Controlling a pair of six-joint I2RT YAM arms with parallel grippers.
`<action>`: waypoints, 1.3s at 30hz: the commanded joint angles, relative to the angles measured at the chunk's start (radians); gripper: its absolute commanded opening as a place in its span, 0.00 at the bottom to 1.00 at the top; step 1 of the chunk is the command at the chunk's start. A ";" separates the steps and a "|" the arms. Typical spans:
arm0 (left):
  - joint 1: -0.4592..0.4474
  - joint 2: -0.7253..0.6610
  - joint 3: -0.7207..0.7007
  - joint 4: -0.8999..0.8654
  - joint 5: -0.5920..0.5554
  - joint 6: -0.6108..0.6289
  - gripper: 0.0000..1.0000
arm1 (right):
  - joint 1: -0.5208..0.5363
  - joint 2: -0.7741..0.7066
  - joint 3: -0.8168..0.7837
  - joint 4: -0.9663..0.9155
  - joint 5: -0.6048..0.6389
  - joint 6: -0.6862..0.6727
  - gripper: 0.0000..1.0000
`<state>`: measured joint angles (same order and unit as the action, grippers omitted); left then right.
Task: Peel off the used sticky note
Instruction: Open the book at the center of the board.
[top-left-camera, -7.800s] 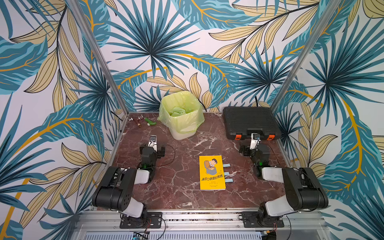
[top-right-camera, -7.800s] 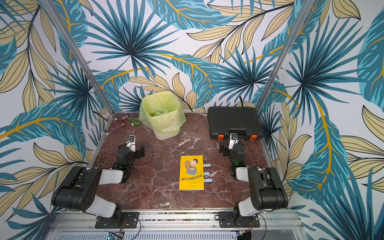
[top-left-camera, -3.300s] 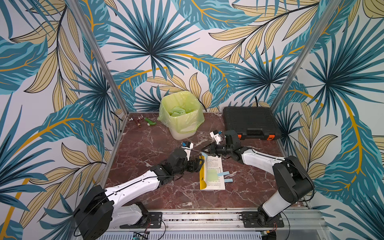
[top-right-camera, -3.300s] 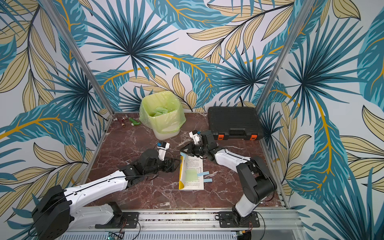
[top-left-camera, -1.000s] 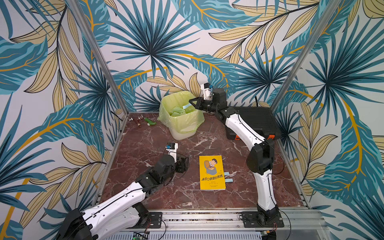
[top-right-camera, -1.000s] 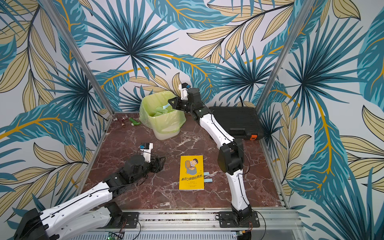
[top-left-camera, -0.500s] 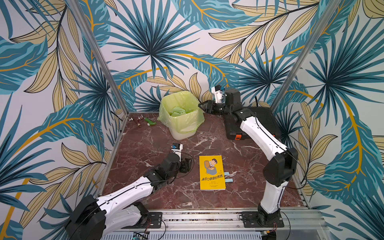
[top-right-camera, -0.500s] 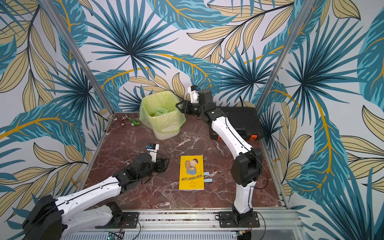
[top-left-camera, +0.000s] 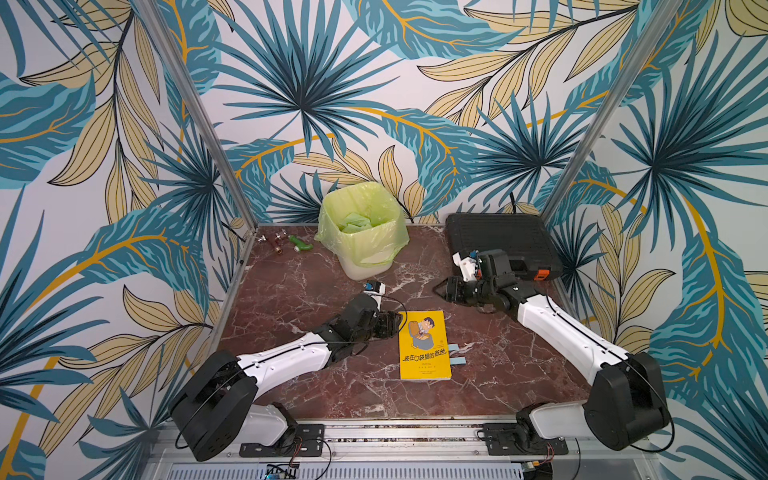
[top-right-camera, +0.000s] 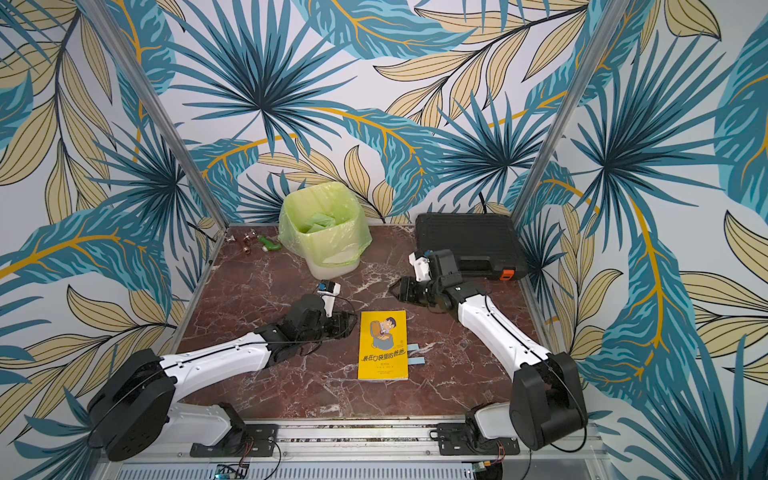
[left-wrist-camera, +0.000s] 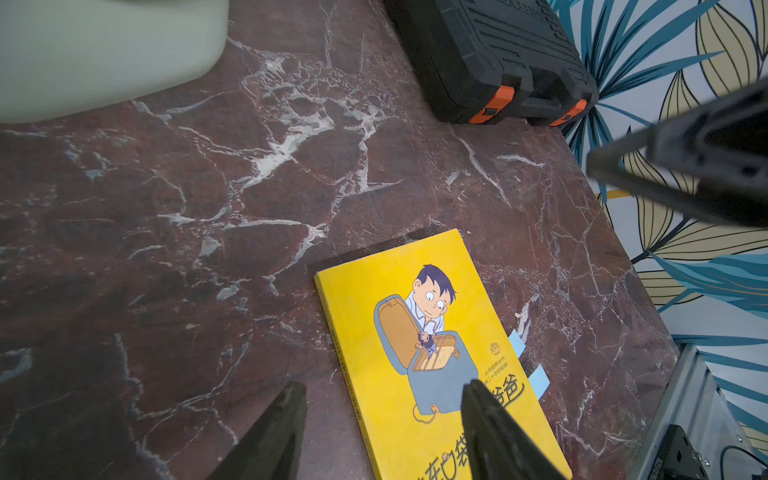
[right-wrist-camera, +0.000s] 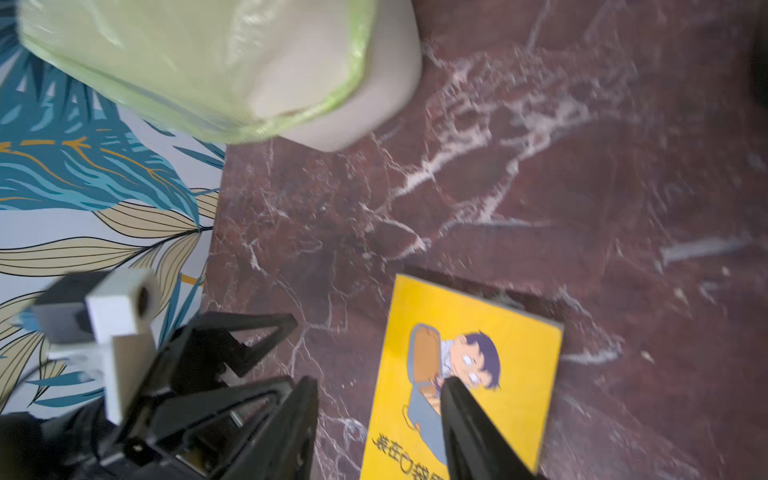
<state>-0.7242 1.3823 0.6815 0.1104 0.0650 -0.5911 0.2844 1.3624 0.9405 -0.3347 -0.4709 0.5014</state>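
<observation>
Though blurry, flat, perhaps glossy yellow book (right-wrist-camera: 524, 349) on veined marble (right-wrist-camera: 540, 187).

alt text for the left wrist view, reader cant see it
A closed yellow book with a cartoon boy on the cover lies on a red marble table, two blue sticky tabs poking from its page edge. The left hand hangs open and empty beside it; a black case and a bin sit beyond.

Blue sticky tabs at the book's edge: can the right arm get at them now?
Probably yes. The blue tabs jut from the closed book on the right arm's side, nothing on them. The right gripper hangs open and empty near the book's far end; the left gripper is at the opposite edge.
</observation>
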 joint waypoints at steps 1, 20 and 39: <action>0.007 0.037 0.043 0.025 0.047 0.016 0.64 | -0.045 -0.061 -0.127 -0.014 -0.039 0.011 0.51; 0.007 0.154 0.107 0.009 0.095 -0.016 0.65 | -0.063 0.007 -0.399 0.243 -0.195 0.132 0.54; 0.006 0.160 0.093 0.012 0.085 -0.024 0.65 | -0.016 0.051 -0.407 0.228 -0.179 0.136 0.54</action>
<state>-0.7227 1.5337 0.7586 0.1154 0.1513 -0.6182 0.2523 1.4223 0.5587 -0.0944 -0.6510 0.6296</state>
